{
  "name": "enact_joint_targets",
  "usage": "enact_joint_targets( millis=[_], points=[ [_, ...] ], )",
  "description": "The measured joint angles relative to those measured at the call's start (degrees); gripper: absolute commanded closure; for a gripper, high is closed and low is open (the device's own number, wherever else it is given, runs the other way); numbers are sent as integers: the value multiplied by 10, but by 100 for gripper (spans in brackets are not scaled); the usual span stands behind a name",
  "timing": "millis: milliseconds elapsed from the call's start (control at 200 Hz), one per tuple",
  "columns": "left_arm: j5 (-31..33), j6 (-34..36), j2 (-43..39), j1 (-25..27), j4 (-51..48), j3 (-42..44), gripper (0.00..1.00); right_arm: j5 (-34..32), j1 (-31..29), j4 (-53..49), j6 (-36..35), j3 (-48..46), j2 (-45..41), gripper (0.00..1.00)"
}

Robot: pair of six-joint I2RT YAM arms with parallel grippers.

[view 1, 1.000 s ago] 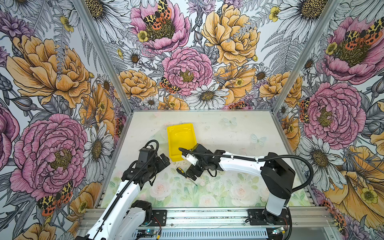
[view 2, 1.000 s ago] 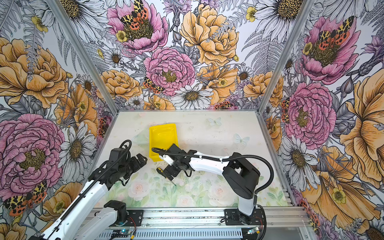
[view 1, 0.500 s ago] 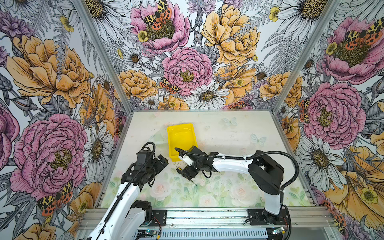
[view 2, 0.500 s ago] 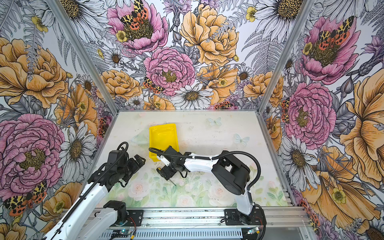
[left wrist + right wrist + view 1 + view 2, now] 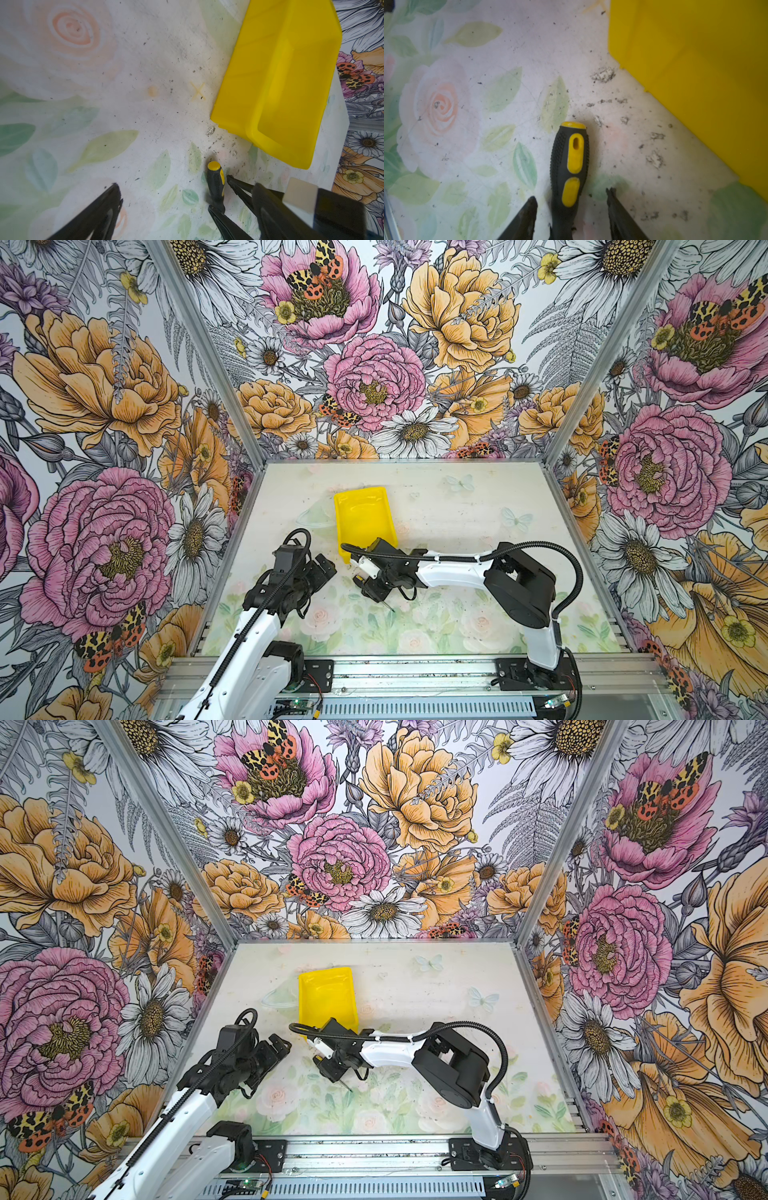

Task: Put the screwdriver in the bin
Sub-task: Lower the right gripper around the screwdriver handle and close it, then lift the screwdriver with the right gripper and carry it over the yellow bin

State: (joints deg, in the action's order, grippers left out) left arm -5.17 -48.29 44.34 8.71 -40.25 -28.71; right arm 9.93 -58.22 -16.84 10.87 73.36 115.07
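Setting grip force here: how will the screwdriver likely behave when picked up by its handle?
Probably stiff and light: the screwdriver is slim, with a thin metal shaft. Its dimpled black handle likely resists slipping between the fingers. The rounded handle might roll on the table if pushed from one side only.

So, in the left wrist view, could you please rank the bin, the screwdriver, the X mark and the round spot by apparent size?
1. bin, largest by far.
2. screwdriver, handle only visible.
3. X mark.
4. round spot, slightly smaller than the X mark.
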Motion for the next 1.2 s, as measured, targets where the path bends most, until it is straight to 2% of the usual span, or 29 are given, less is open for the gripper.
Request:
enact_joint_targets(
  millis=[140, 315, 721, 976, 1201],
  points=[
    [2, 0, 0, 0, 0, 2, 1, -2, 0, 0, -3, 1, 1, 65],
    [9, 2, 3, 0, 0, 2, 1, -10, -2, 0, -2, 1, 3, 70],
    [11, 18, 29, 0, 1, -3, 1, -33, -10, 5, 3, 0, 4, 100],
    [10, 37, 35, 0, 10, -3, 1, -90, -6, -3, 3, -28, -28, 100],
    [3, 59, 41, 0, 25, -8, 1, -124, -5, -7, 4, -31, -93, 100]
  ],
)
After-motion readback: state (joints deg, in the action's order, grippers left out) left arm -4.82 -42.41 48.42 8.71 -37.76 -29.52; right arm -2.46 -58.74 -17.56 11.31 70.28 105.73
